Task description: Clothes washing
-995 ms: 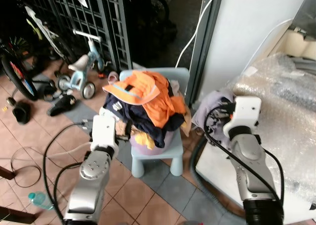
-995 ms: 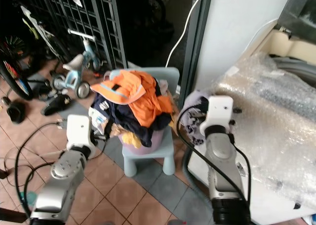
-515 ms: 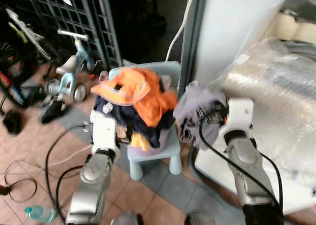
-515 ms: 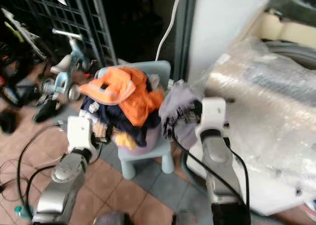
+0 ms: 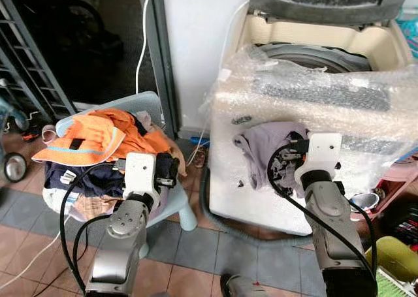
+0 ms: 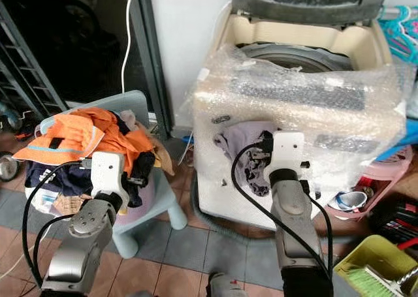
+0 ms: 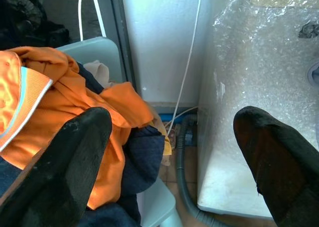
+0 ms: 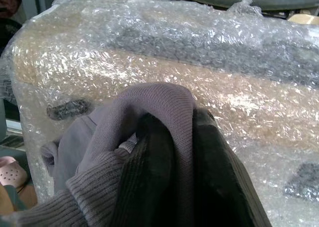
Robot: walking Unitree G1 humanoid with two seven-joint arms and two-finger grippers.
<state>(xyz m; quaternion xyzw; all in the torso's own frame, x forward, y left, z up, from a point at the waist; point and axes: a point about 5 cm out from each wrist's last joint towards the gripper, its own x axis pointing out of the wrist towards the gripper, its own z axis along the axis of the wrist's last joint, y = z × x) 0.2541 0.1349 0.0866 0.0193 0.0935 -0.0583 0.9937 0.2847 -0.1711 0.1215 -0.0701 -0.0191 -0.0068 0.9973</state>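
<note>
A top-loading washing machine (image 5: 307, 108) wrapped in bubble wrap stands ahead with its lid up and its drum (image 5: 307, 54) showing. My right gripper (image 8: 182, 152) is shut on a grey-purple knitted garment (image 5: 264, 147), held against the machine's front. The cloth drapes over the fingers (image 8: 154, 172). A pile of clothes (image 5: 98, 140), orange on top and navy beneath, lies on a pale blue child's chair (image 5: 140, 108) at the left. My left gripper (image 7: 169, 162) is open beside that pile, holding nothing.
A grey drain hose (image 5: 215, 212) curls on the tiled floor by the machine's base. A white cable (image 5: 140, 36) hangs down the wall. A pink basin (image 5: 392, 179) and a yellow-green bin (image 5: 392, 264) stand at the right. A metal gate (image 5: 26, 68) is at the left.
The camera has swung right, so the washing machine now faces me and the chair has shifted left. My right gripper still holds the grey-purple garment, now in front of the machine.
</note>
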